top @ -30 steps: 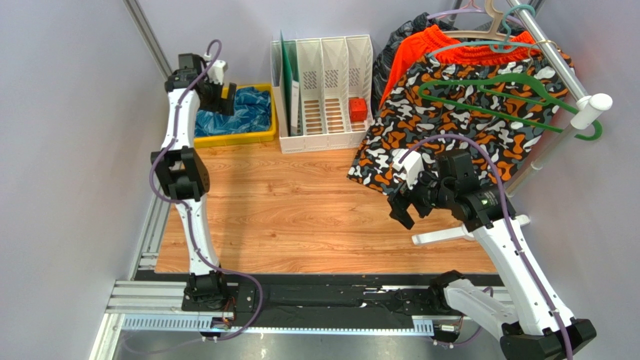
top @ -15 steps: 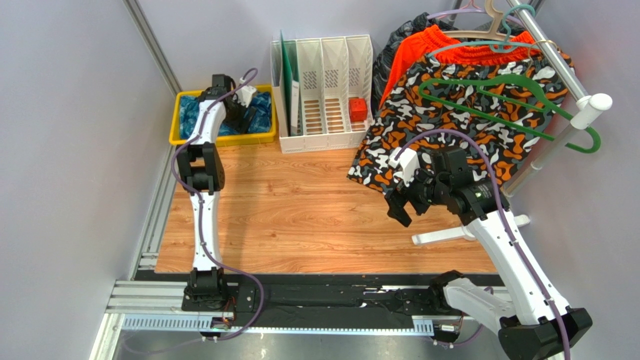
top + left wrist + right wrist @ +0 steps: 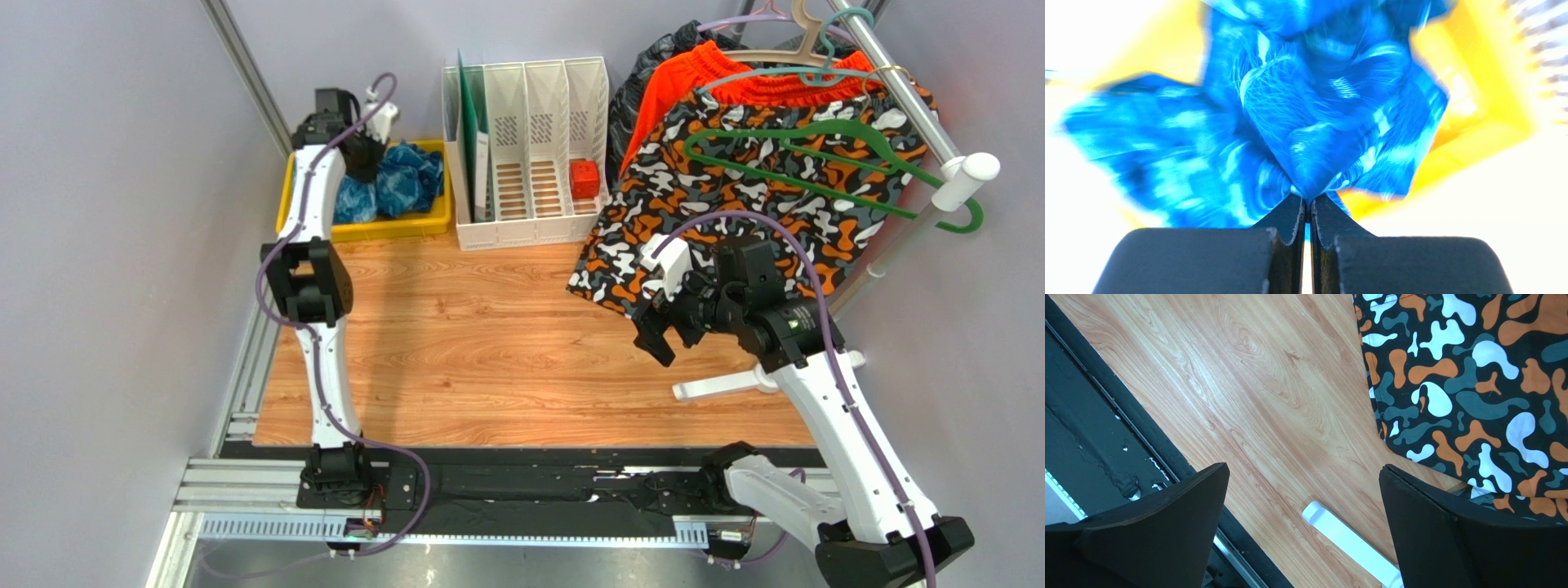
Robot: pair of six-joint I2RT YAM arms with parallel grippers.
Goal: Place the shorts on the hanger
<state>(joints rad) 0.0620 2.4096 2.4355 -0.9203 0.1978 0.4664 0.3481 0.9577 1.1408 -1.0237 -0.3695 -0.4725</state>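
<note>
We see the left end effector (image 3: 1306,207) just clench on the shorts (image 3: 1315,135) in the bin (image 3: 1487,92), pickup's on; right end effector (image 3: 1303,471) hangs released.

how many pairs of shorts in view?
3: blue printed shorts in the yellow bin, pinched by the left hand; camouflage shorts and orange shorts on the rack. A dark garment behind may be another.

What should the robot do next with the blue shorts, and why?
Probably lift them straight up. The left gripper is pinched shut on a fold of the shorts, which are bunched over the yellow bin, and the hanger hangs on the rail far to the right. The right gripper hangs open above the table.
</note>
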